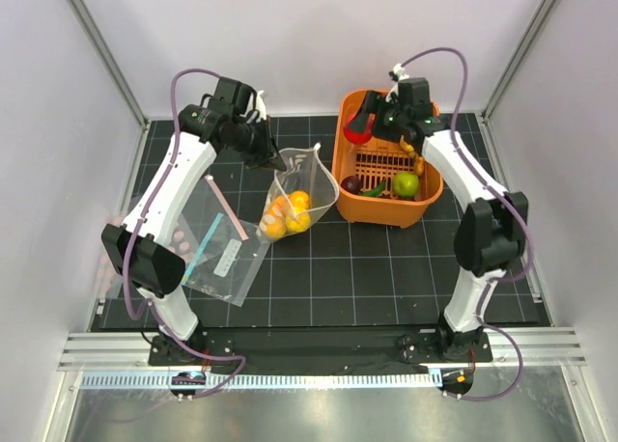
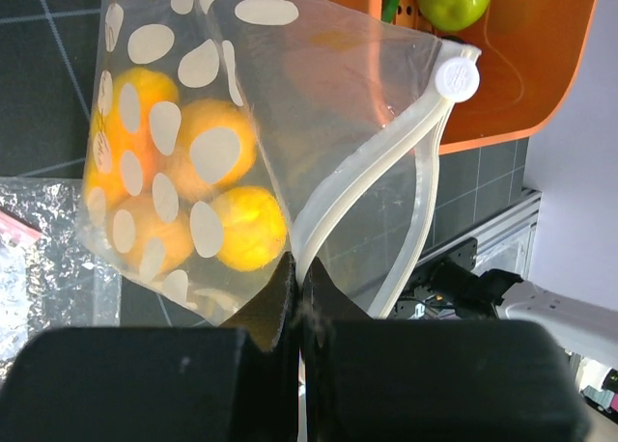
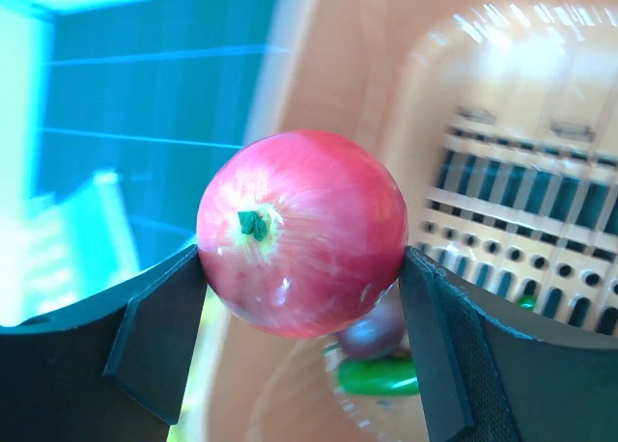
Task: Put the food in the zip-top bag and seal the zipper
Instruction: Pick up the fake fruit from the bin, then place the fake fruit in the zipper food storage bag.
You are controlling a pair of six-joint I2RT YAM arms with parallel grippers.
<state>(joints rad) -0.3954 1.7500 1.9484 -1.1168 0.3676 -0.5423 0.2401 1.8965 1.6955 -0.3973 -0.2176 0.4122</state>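
Note:
The dotted zip-top bag (image 1: 294, 199) hangs open left of the orange basket (image 1: 425, 208), with orange-yellow fruits (image 1: 288, 213) inside; they also show in the left wrist view (image 2: 208, 196). My left gripper (image 1: 273, 157) is shut on the bag's zipper edge (image 2: 333, 215) and holds the mouth up. My right gripper (image 1: 370, 124) is shut on the red apple (image 3: 301, 232), held above the basket's far left corner. A green apple (image 1: 406, 183), a dark purple piece (image 1: 351, 183) and a green piece (image 1: 376, 187) lie in the basket.
A clear bag with a teal strip and white label (image 1: 224, 257) lies flat at the left, with a loose pink strip (image 1: 224, 206) beside it. White walls and metal posts close in the mat at back and sides.

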